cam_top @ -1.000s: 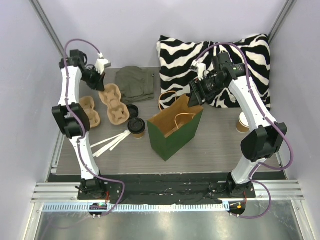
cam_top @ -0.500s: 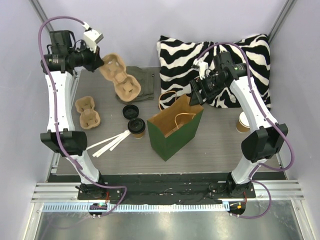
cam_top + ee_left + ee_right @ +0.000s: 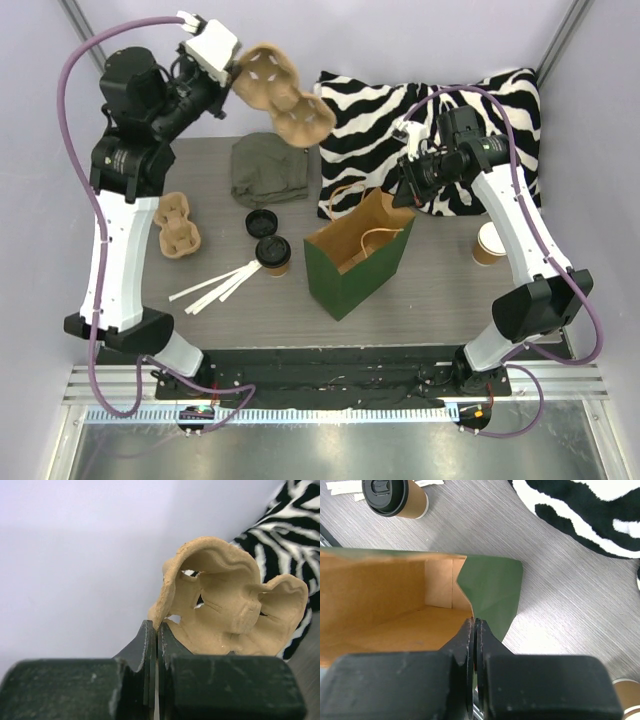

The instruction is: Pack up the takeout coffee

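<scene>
From above, the green bag (image 3: 355,265) stands open on the table. The takeout coffee (image 3: 272,252) stands upright just to the left of the bag, with its lid on, and no gripper touches it. A loose lid (image 3: 261,221) lies just behind it. The right gripper (image 3: 403,183) is at the far right corner of the bag's mouth. The left gripper (image 3: 232,72) is high in the air, well behind and to the left of the bag, and holds a pulp tray (image 3: 283,95) that hangs tilted. If this tray slips, it can fall near the bag and knock the coffee over.

In the left wrist view, the jaws are pressed together on the thin edge of the pulp tray (image 3: 230,610). Only a small piece of pulp sits between them, so the tray may turn or tear out during a fast move.

In the right wrist view, the jaws are closed on a folded corner of the bag's rim (image 3: 492,587). A strong pull here may tear the paper, or tip the light bag, or drag it against the coffee (image 3: 395,497). The fold may also make the mouth narrower for the tray. A lidless cup (image 3: 627,700) stands to the right of the bag, and it could be taken by mistake for the coffee.
</scene>
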You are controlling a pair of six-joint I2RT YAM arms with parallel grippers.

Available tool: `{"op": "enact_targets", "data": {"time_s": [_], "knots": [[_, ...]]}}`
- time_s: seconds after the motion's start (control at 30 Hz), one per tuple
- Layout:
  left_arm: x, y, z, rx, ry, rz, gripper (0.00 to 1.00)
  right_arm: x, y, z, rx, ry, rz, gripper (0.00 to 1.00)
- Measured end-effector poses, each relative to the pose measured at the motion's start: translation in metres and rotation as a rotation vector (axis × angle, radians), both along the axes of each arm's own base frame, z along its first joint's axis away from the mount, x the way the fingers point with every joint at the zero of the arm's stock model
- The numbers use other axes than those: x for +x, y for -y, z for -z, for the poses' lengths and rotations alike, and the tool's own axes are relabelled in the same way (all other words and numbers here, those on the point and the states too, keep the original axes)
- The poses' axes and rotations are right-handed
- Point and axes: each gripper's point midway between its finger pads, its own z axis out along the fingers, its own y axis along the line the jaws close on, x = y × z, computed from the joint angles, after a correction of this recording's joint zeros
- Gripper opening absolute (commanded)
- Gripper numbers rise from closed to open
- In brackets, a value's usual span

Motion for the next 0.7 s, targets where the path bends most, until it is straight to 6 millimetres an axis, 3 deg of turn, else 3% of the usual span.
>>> {"op": "enact_targets", "data": {"time_s": [0.13,0.3,0.53,0.7], "knots": [[-0.035,0.05,-0.017,0.012,0.077,0.106,0.0,0.002,-0.001,0.0,0.004,0.006,-0.001,0.01],[-0.077,0.112,-0.002,0.096,0.102,0.242,0.0,0.003,-0.002,0.0,0.01,0.009,0.003,0.01],[-0.103,0.15,0.018,0.213,0.132,0.289,0.0,0.005,-0.002,-0.003,0.017,0.015,0.023,0.01],[-0.106,0.167,0.051,0.325,0.117,0.307,0.0,0.003,0.0,-0.009,0.015,0.033,0.032,0.01]]}}
